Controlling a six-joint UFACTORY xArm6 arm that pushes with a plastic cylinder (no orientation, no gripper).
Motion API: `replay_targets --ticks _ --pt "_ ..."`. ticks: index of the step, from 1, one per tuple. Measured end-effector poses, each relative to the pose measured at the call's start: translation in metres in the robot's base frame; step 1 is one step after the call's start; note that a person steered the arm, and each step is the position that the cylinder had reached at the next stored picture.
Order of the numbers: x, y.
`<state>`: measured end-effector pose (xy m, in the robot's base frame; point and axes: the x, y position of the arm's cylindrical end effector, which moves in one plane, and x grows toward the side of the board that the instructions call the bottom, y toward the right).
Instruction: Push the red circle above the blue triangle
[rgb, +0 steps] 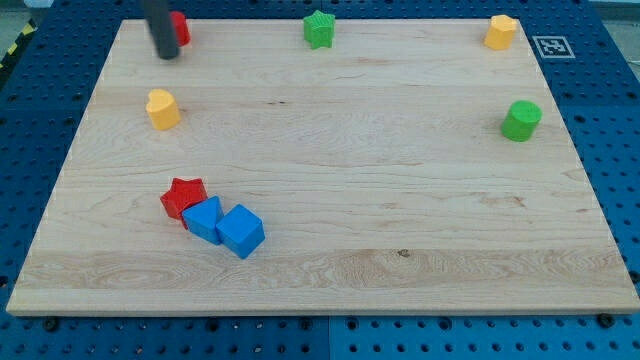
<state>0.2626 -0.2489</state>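
Observation:
The red circle (180, 27) sits at the view's top left edge of the wooden board (330, 160), partly hidden behind the dark rod. My tip (166, 55) rests just left of and below the red circle, touching or nearly touching it. The blue triangle (203, 219) lies far below, at the view's lower left, wedged between a red star (183, 196) on its upper left and a blue cube (241, 231) on its lower right.
A yellow block (162, 109) stands below my tip at the left. A green star (319, 29) sits at top centre. A yellow block (501, 32) sits at top right, a green cylinder (521, 120) below it.

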Motion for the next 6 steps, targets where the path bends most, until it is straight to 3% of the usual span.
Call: replay_targets --ticks 1,2,4,5,6 --pt "-0.032 -0.056" --pt "-0.071 -0.054" --pt "-0.071 -0.042" --pt "-0.071 0.008" --pt "-0.071 0.017"
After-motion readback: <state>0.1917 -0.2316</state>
